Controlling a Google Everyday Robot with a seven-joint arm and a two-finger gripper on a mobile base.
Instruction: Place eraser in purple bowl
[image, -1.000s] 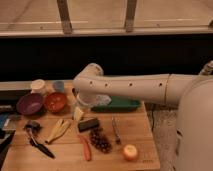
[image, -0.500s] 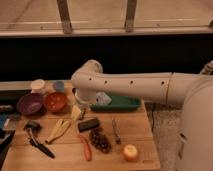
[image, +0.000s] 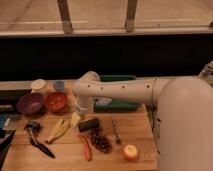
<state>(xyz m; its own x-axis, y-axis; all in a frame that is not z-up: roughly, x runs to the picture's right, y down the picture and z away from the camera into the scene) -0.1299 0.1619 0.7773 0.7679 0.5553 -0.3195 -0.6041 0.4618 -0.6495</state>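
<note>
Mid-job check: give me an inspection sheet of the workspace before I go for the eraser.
Surface: wooden tabletop, crowded towards the left.
Job's things: eraser lies on the wood near the middle; purple bowl sits at far left, touching or almost touching the orange-red bowl. Nothing seen inside it.
Clutter: banana, grapes, round fruit, slim utensil, green tray, pale cup.
Grippers: tool open, holding nothing, hanging just up-left of the eraser.
Cables: nothing seen.
Surroundings: dark wall behind the table.
</note>
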